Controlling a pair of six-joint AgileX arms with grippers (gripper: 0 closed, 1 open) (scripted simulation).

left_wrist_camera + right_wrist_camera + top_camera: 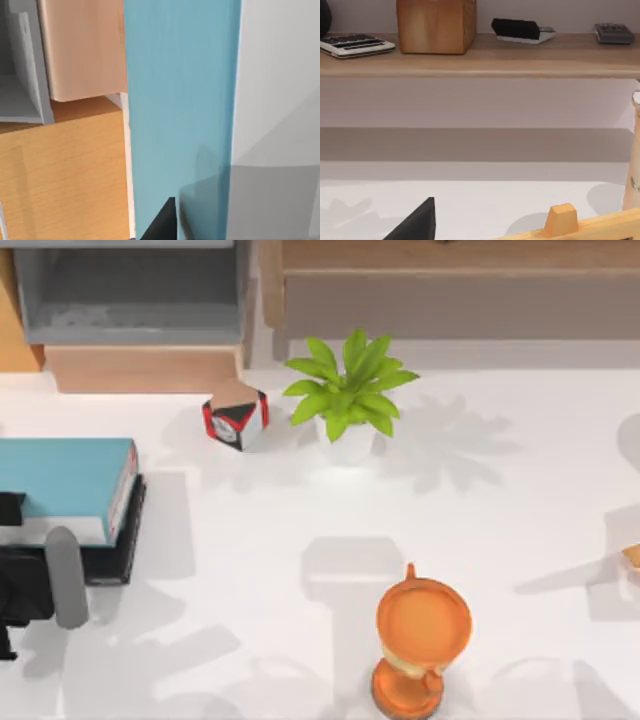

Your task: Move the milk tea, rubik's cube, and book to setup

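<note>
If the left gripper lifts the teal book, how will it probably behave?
The teal book looks thick, so probably stiff and rather heavy. Its plain cover seems smooth, perhaps slippery. It lies flat on a black book, which might shift too.

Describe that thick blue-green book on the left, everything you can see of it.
The book has a plain teal cover and white page edges along its near and right sides. It lies flat, closed, at the table's left edge, stacked on a thinner black book. The left wrist view shows its smooth teal cover close up. The left hand hovers beside it.
</note>
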